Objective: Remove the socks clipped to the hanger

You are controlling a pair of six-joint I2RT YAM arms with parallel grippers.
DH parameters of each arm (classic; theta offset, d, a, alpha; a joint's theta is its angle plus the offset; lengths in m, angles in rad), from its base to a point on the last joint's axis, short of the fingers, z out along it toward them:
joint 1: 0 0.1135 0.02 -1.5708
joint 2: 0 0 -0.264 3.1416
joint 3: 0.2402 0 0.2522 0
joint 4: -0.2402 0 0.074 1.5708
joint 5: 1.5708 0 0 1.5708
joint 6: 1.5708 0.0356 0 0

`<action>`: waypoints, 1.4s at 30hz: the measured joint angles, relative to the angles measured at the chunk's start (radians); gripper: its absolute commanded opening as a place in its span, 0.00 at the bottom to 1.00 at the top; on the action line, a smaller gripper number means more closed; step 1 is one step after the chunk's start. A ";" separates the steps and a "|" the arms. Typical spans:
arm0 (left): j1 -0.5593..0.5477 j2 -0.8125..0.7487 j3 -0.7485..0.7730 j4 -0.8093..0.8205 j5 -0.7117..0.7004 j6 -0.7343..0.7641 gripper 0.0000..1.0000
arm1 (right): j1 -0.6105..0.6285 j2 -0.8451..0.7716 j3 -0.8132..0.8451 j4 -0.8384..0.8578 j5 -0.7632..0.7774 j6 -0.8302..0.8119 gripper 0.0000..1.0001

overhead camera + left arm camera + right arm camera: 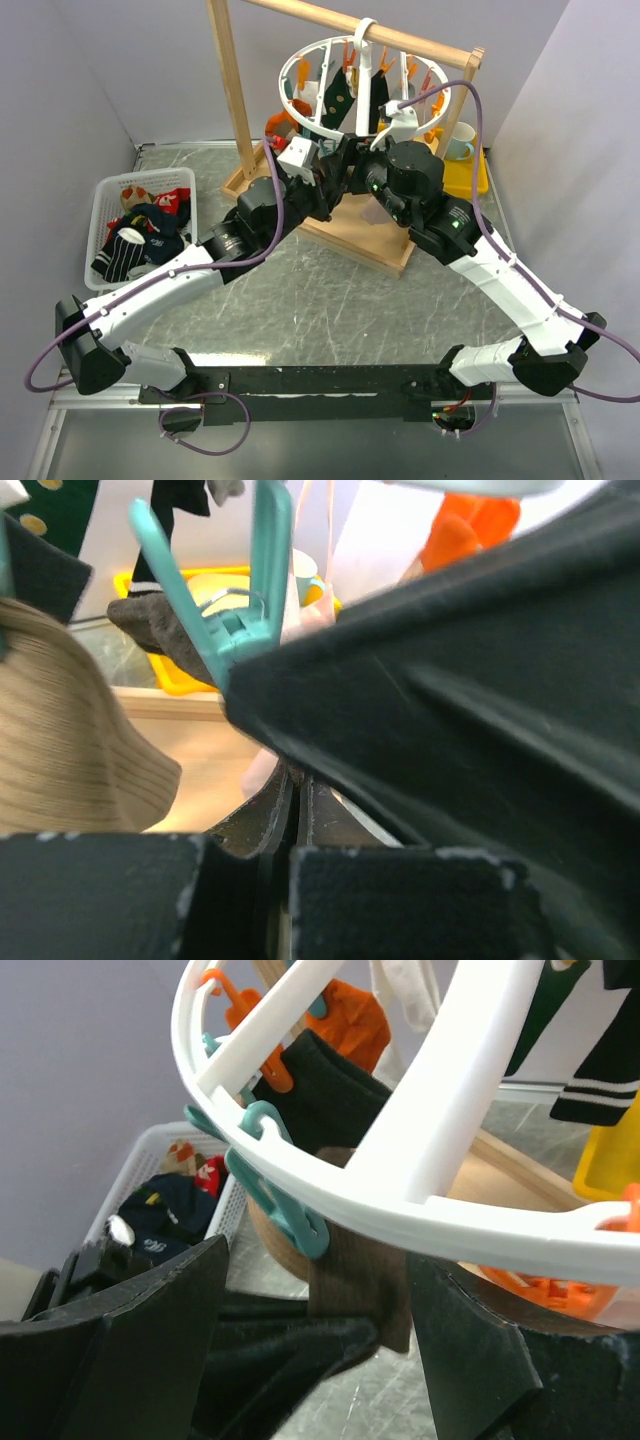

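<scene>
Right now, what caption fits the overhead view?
Robot arms reach up to a ring hanger hung with socks; a basket holds more.

Robotics lab test cell, not a real home. Signs: left arm [170, 275] & right arm [510, 280] bolted to a black rail [320, 382] at near edge of a grey stone-look worktop [330, 300]. Purple cables [283, 205] run loose along the arms. Plain pale partition walls [60, 90] box it in on 3 sides. Laundry bits look like staged props: wooden rack [228, 80] w/ round white hanger [300, 62], mesh basket [105, 195] of socks [140, 240], yellow tray [470, 180] w/ mug [458, 140].
</scene>
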 measured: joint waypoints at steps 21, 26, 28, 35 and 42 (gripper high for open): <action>-0.088 0.007 0.000 0.002 -0.065 0.024 0.01 | 0.000 0.030 0.002 0.056 0.051 0.010 0.49; -0.094 0.007 0.000 0.005 -0.066 0.035 0.01 | 0.002 0.057 0.001 0.051 0.047 -0.013 0.33; -0.094 0.007 0.000 0.005 -0.067 0.035 0.01 | 0.002 0.055 0.000 0.054 0.047 -0.018 0.32; -0.094 0.003 -0.018 0.021 -0.067 0.031 0.01 | 0.003 0.031 0.000 0.055 0.051 -0.040 0.20; -0.094 -0.006 -0.073 0.030 -0.074 0.008 0.01 | -0.001 0.007 -0.013 0.048 0.051 -0.043 0.14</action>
